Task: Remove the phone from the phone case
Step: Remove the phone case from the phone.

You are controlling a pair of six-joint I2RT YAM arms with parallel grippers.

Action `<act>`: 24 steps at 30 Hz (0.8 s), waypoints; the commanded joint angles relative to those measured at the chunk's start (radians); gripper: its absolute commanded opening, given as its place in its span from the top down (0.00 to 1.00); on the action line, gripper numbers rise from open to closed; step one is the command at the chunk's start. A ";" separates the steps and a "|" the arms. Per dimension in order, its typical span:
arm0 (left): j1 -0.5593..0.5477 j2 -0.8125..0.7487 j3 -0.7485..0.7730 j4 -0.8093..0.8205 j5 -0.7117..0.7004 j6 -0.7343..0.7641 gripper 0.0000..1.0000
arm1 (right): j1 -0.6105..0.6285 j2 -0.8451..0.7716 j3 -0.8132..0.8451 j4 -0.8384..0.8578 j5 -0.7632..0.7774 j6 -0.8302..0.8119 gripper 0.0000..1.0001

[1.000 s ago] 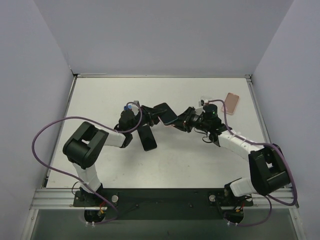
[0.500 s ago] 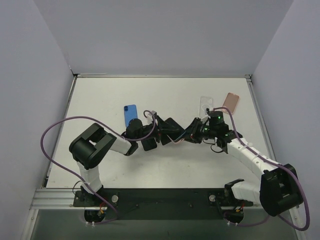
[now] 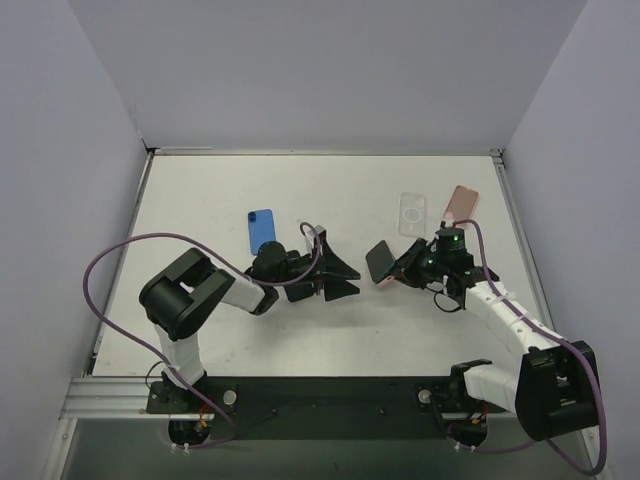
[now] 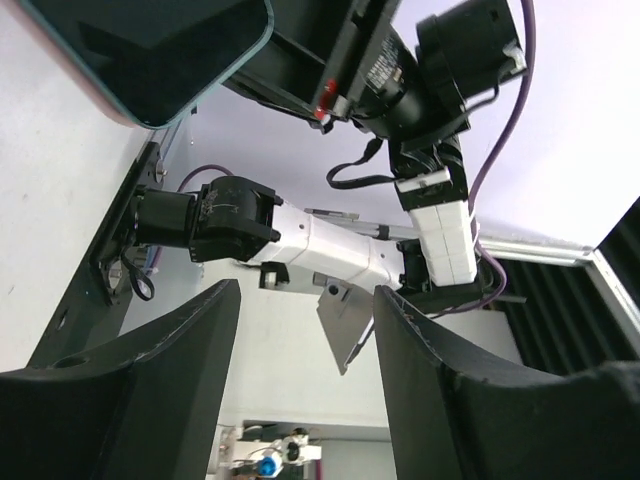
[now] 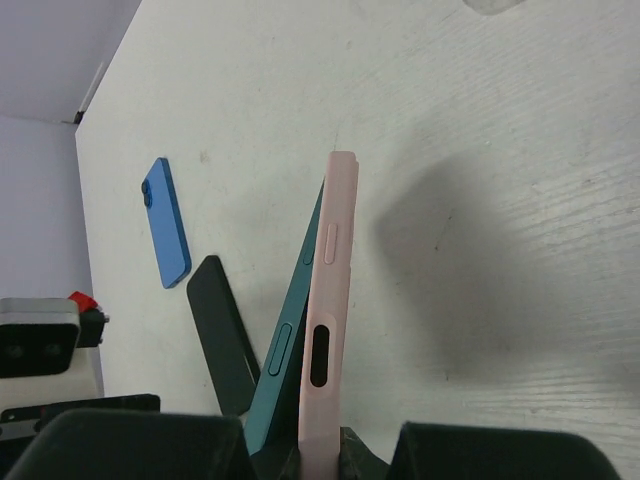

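Note:
The phone [image 3: 379, 262] has a teal frame and a dark screen and sits in a pink case. My right gripper [image 3: 398, 270] is shut on it and holds it on edge above the table. In the right wrist view the teal phone [image 5: 291, 325] stands partly peeled away from the pink case [image 5: 328, 300], both pinched between the fingers of the gripper [image 5: 320, 455]. My left gripper [image 3: 354, 278] is open and empty, a little left of the phone. In the left wrist view the gripper [image 4: 305, 340] faces the phone [image 4: 150, 50], apart from it.
A blue phone [image 3: 261, 230] lies on the table behind the left gripper and also shows in the right wrist view [image 5: 165, 225]. A clear case [image 3: 412, 213] and a pink case [image 3: 462, 203] lie at the back right.
Both grippers were at the phone half a second ago. The left gripper has let go and opened. The right gripper has carried the phone right.

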 commanded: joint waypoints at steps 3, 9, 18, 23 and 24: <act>0.001 -0.104 0.082 0.029 0.064 0.220 0.34 | -0.010 -0.045 0.018 0.015 0.004 -0.072 1.00; 0.001 -0.193 0.242 -0.728 -0.060 0.620 0.25 | 0.041 -0.023 0.039 -0.031 0.030 -0.157 1.00; 0.001 -0.098 0.490 -1.191 -0.219 0.861 0.24 | 0.226 0.052 0.087 -0.084 0.213 -0.234 1.00; 0.000 -0.063 0.478 -1.225 -0.218 0.878 0.24 | 0.254 0.063 0.081 -0.072 0.228 -0.256 1.00; -0.002 -0.056 0.477 -1.227 -0.218 0.878 0.24 | 0.263 0.063 0.082 -0.074 0.240 -0.262 1.00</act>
